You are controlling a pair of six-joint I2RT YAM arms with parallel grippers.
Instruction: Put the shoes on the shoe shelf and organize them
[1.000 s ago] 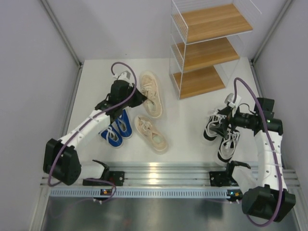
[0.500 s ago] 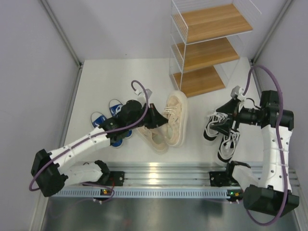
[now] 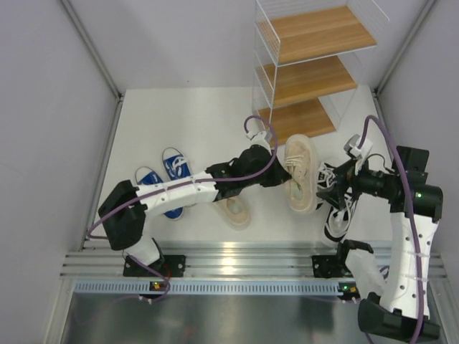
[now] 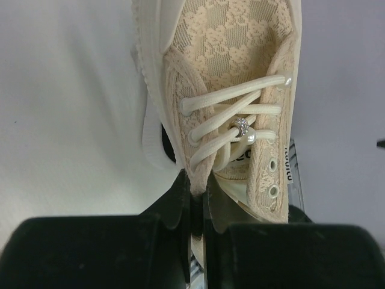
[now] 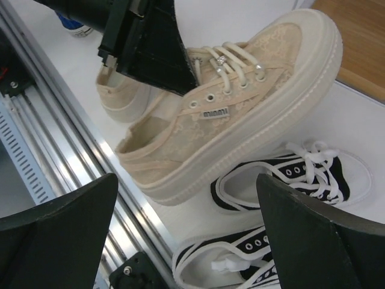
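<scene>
My left gripper is shut on the lace edge of a beige shoe and holds it off the table, in front of the shoe shelf. The left wrist view shows its fingers pinching the shoe's collar. The other beige shoe lies on the table under the left arm. Two blue shoes lie at the left. My right gripper is open over two black shoes, with the held beige shoe just in front of it.
The shelf's three wooden tiers hold nothing. An aluminium rail runs along the near edge. White walls close in on both sides. The left gripper also shows in the right wrist view.
My left arm has carried the beige shoe to the right, from the table's middle to just before the shelf. My right gripper has shifted slightly and stays open.
</scene>
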